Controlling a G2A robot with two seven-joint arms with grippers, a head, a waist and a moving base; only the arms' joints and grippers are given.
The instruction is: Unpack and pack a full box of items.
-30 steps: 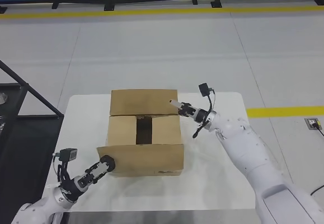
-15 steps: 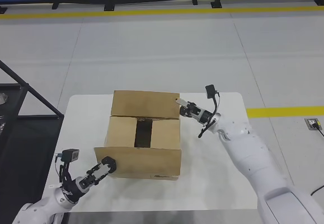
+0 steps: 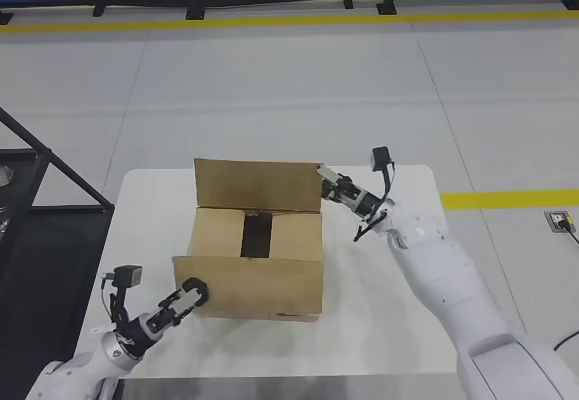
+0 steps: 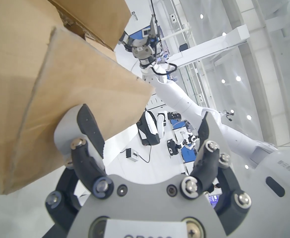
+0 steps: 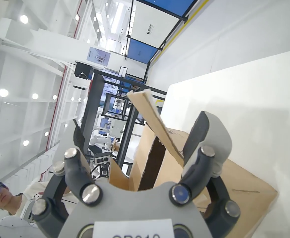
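A brown cardboard box (image 3: 214, 232) stands mid-table, its two inner flaps nearly shut with a dark gap (image 3: 257, 232) between them. The far outer flap (image 3: 257, 185) is tilted up; its right corner lies between the fingers of my open right gripper (image 3: 329, 181), and in the right wrist view the flap edge (image 5: 149, 115) rests against one fingertip (image 5: 197, 134). The near outer flap (image 3: 254, 288) is raised, leaning in toward the opening. My open left gripper (image 3: 191, 293) is at its left corner, one finger against the flap's outer face.
The white table (image 3: 389, 300) has free room to the right of the box and a narrower strip to its left. A black metal frame (image 3: 9, 200) stands beside the table's left edge.
The right gripper has moved slightly back and right, and the far flap has tipped up higher. The left gripper stays at the near flap's corner, shifted only a little.
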